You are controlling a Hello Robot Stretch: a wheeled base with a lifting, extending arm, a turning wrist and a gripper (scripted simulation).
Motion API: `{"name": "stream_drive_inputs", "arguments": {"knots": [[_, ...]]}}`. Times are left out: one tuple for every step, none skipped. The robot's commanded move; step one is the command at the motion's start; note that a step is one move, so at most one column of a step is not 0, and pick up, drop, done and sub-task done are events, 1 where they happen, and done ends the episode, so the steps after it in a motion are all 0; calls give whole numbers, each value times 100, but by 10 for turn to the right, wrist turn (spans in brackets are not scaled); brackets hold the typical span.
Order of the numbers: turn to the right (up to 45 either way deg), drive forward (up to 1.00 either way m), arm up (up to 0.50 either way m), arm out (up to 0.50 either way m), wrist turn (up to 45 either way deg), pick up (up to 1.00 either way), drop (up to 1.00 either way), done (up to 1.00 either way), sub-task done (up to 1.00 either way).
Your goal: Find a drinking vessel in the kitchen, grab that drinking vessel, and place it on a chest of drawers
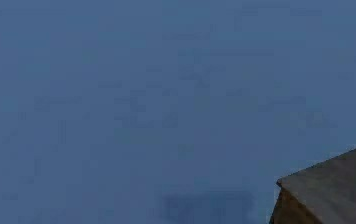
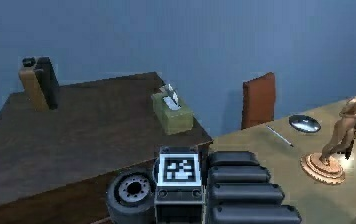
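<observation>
The claw (image 2: 133,197) sits low in the arm side view, a dark round body just left of the white marker (image 2: 181,168) on the arm (image 2: 236,185). I cannot make out its fingers, so I cannot tell how the claw stands, nor whether it holds anything. For the same reason I cannot tell where the vessel is. It may be at the claw's hidden end, but that is only a guess.

The arm reaches only a little over the near edge of a dark wooden top (image 2: 76,135). I judge that it is kept short so the robot can drive and turn close to furniture without hitting it. This top may be the chest of drawers, but its front is hidden, so I am not sure.

On the top, a tissue box (image 2: 172,110) lies near the right edge. A tan and black container (image 2: 39,82) stands upright at the far left corner, close to the blue wall (image 2: 186,40). The stretch of wood between them seems a natural place for a vessel, well apart from both.

Right of the top is a paler table (image 2: 291,152) with a statue (image 2: 338,140), a small grey dish (image 2: 306,123) and a thin utensil (image 2: 279,135). A chair (image 2: 258,100) stands behind it.

In the forward view the robot faces the wall, with a wooden corner (image 1: 331,190) at the lower right, probably the same top. I think the robot stands this way because its arm works sideways, so the furniture must be beside it and not in front.
</observation>
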Motion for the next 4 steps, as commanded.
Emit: {"name": "stream_drive_inputs", "arguments": {"knots": [[-450,0,0,0,0,0,0,0,0],[-360,0,0,0,0,0,0,0,0],[450,0,0,0,0,0,0,0,0],[450,0,0,0,0,0,0,0,0]]}}
